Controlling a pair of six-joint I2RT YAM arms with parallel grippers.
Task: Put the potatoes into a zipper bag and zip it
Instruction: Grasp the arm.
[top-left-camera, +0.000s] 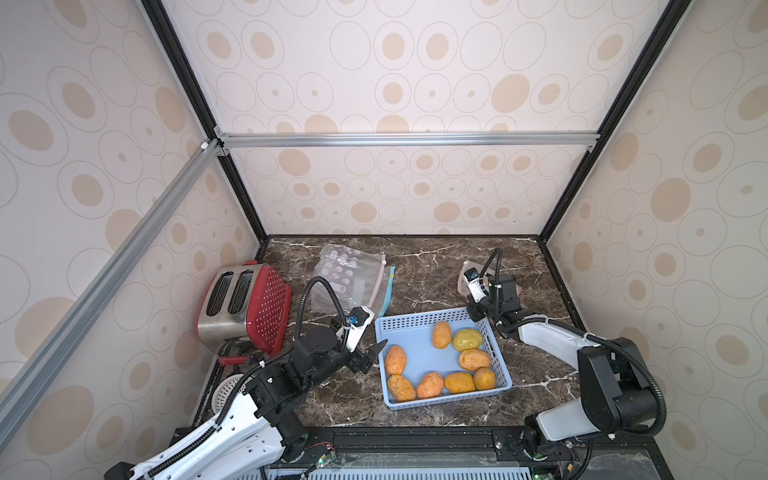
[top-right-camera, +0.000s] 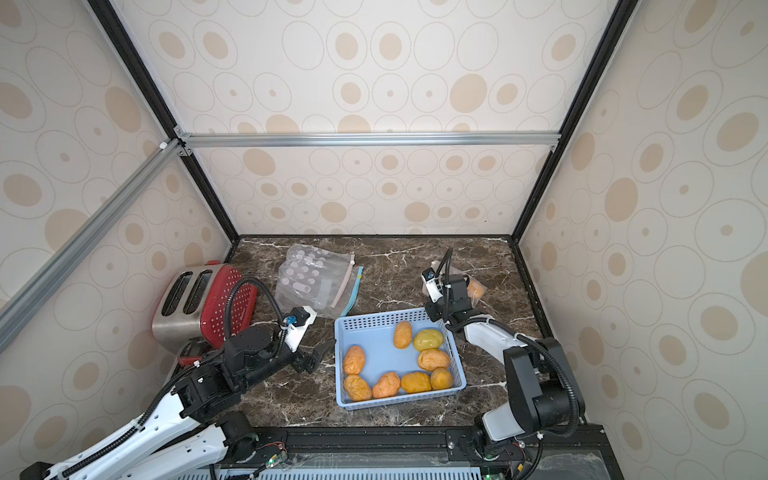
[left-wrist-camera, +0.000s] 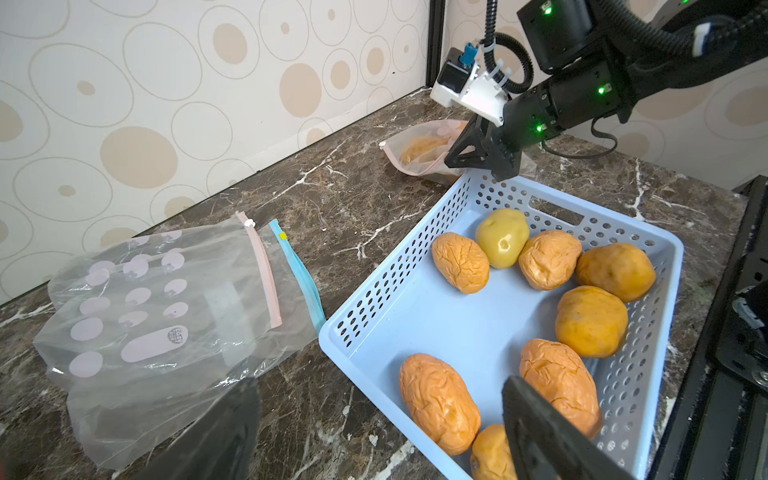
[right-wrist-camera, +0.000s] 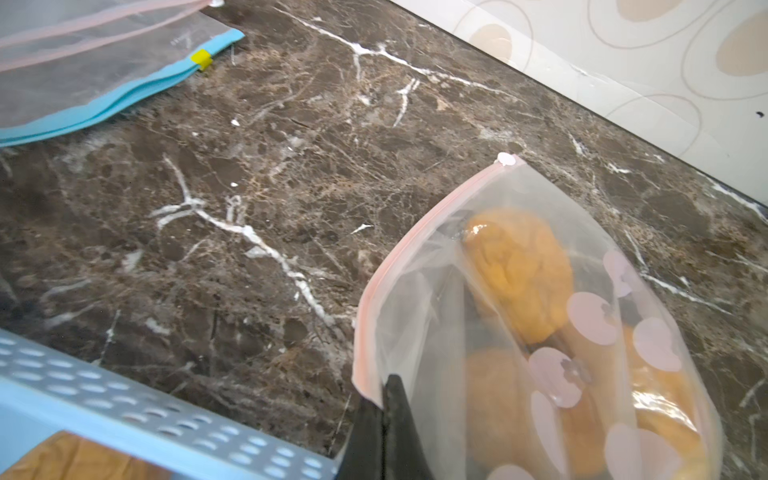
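Note:
Several potatoes (top-left-camera: 432, 384) lie in a light blue basket (top-left-camera: 419, 318); most are wrinkly orange, one is smooth yellow-green (top-left-camera: 467, 339). My left gripper (left-wrist-camera: 386, 432) is open with nothing in it, and its fingers straddle the basket's left rim. At the back right lies a dotted zipper bag (right-wrist-camera: 519, 332) with orange potatoes (right-wrist-camera: 519, 266) inside. My right gripper (right-wrist-camera: 384, 399) is shut on the bag's corner, at the end of its pink zip strip (right-wrist-camera: 415, 232). The white slider (right-wrist-camera: 505, 158) sits at the strip's far end. In both top views the right wrist hides most of this bag.
A pile of empty clear bags (top-left-camera: 345, 278) lies at the back left, one with a blue zip (left-wrist-camera: 299, 274). A red and steel toaster (top-left-camera: 245, 307) stands along the left wall. A white round perforated piece (top-left-camera: 226, 390) lies near the front left corner.

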